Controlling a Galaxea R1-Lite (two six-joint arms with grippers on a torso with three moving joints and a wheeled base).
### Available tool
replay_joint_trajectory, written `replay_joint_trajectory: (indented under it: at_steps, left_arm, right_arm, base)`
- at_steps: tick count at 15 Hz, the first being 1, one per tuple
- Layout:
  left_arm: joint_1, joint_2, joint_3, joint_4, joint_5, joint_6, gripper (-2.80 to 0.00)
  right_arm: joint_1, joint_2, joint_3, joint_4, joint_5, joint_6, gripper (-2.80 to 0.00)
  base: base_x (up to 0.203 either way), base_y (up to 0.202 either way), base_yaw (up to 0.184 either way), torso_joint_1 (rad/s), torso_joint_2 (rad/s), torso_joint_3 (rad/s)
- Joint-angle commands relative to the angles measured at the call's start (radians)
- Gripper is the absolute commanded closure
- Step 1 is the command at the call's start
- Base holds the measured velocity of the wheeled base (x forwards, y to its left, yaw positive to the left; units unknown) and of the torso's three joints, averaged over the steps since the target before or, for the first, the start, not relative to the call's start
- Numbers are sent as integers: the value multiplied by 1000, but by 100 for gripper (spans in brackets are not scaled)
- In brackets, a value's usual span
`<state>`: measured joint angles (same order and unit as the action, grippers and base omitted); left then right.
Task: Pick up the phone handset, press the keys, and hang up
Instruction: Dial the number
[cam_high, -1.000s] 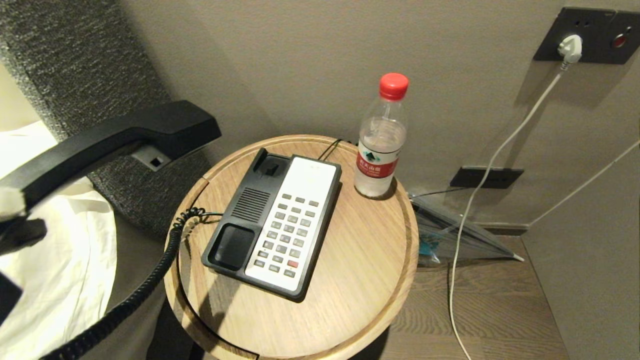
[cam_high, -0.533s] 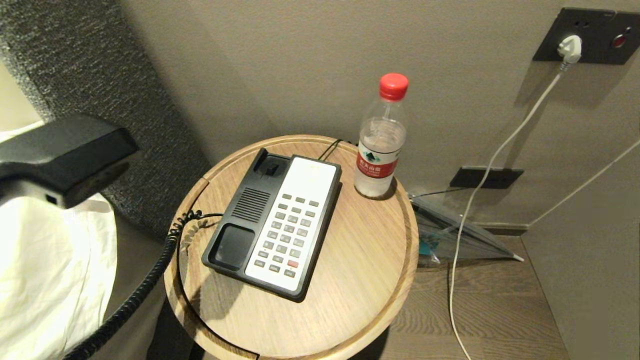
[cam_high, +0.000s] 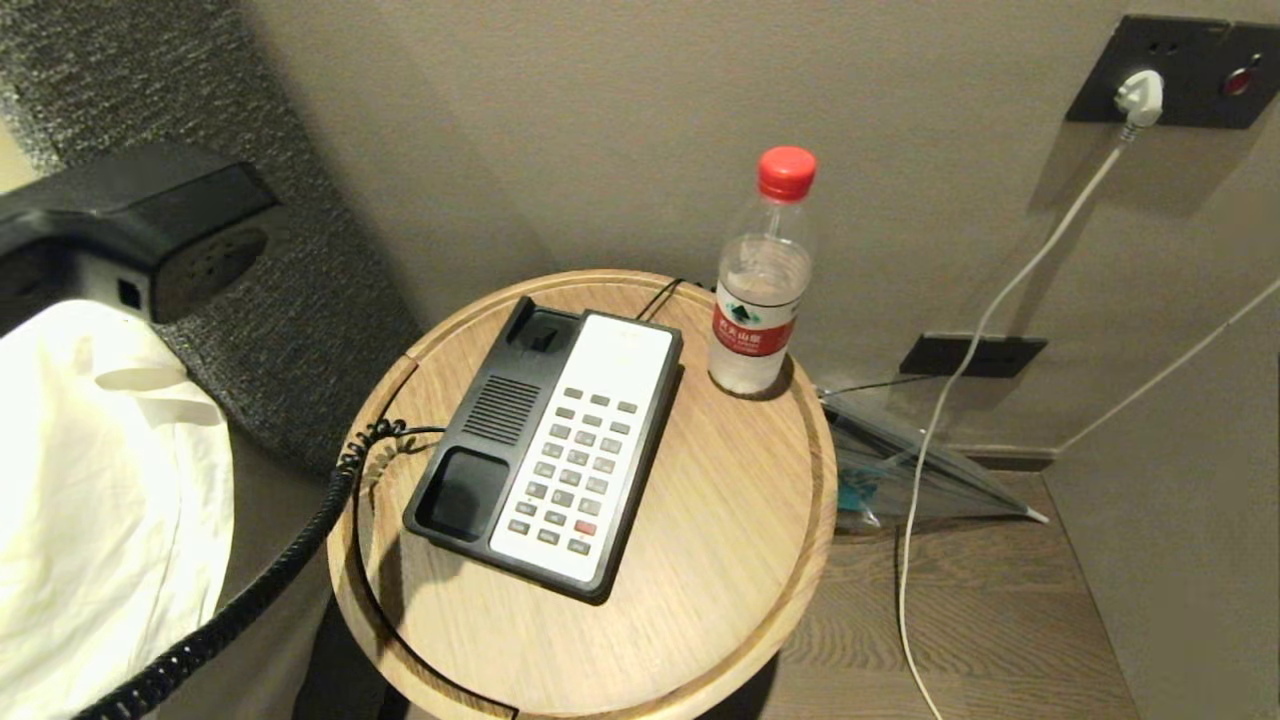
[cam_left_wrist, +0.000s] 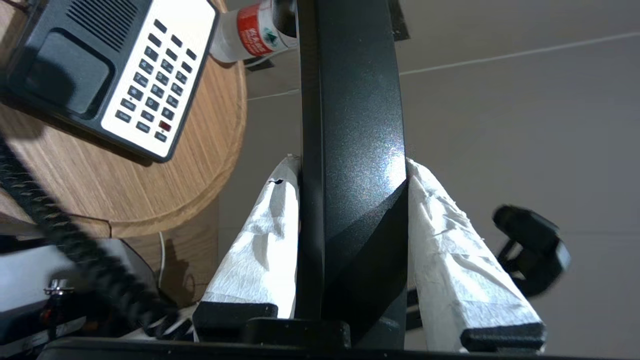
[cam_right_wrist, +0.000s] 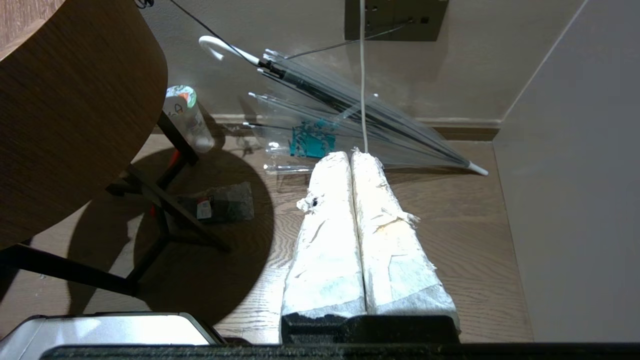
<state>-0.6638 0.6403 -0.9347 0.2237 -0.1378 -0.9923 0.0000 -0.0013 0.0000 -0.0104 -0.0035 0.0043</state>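
Observation:
The black phone handset (cam_high: 140, 225) hangs in the air at the far left, well off the table, its perforated end facing the phone. In the left wrist view my left gripper (cam_left_wrist: 350, 172) is shut on the handset's bar (cam_left_wrist: 350, 125), white-wrapped fingers (cam_left_wrist: 260, 235) pressed to both sides. Its coiled cord (cam_high: 260, 590) runs down from the table's left edge. The phone base (cam_high: 550, 450), black with a white keypad, lies on the round wooden table (cam_high: 720, 520), cradle bare. My right gripper (cam_right_wrist: 352, 160) is shut and parked low over the floor beside the table.
A water bottle (cam_high: 762, 280) with a red cap stands at the table's back right. A white pillow (cam_high: 90, 500) and grey headboard (cam_high: 150, 90) lie to the left. A white cable (cam_high: 960, 380) hangs from a wall socket; a clear umbrella (cam_right_wrist: 350, 110) lies on the floor.
The handset has swung left and back away from the table; only its perforated end now shows in the head view. The phone base, bottle and right arm have not moved.

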Motion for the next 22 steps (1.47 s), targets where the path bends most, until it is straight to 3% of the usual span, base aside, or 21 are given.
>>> replay_joint_trajectory:
  at_steps: [1,4,8,22]
  left_arm:
    - [0,19,11,-12,1,-7,0]
    - [4,16,34,-91,17,-70,0]
    - [29,13,48,-123,23,-98,0]
    - [30,7,51,-119,15,-74,0]
  right_arm:
    - [0,-6,2,0,0,0,0]
    - [0,-6,2,0,0,0,0]
    - [0,-6,2,0,0,0,0]
    - [0,-6,2,0,0,0,0]
  base:
    - [0,0,0,0,0,0]
    - [0,0,0,0,0,0]
    - [0,0,0,0,0,0]
    - [0,0,0,0,0,0]
